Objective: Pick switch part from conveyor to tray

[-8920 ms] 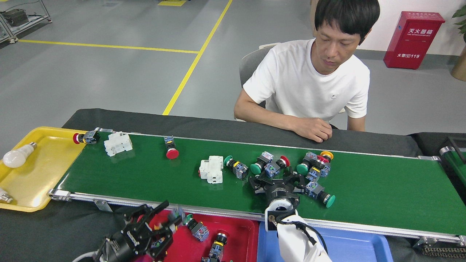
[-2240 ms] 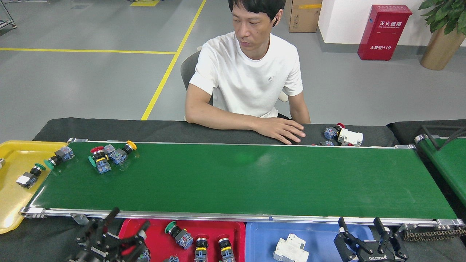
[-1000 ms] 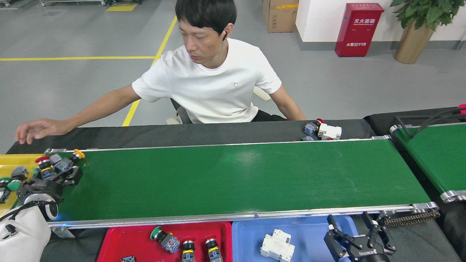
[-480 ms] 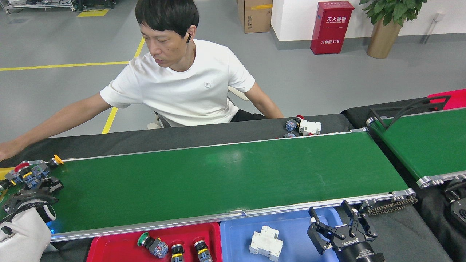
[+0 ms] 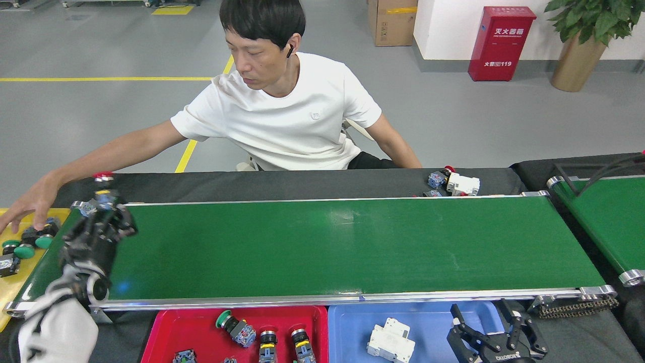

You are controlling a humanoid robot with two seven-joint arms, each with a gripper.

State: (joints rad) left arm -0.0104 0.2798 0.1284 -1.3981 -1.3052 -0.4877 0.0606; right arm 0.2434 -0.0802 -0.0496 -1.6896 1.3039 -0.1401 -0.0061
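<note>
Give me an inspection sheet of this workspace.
Surface: conveyor, no loose parts seen on the belt.
Job's things: switch part with red cap, held above the belt's left end; more switches in the red tray.
Clutter: white breaker in the blue tray; green-capped parts in the yellow tray; loose parts on the black cloth behind the belt.
Tools: left tool shut on the switch part; right tool open, at the blue tray's right end.
Cables: black cable over the second belt.
Surroundings: person's hand reaching over the yellow tray; red cabinet; potted plant.
</note>
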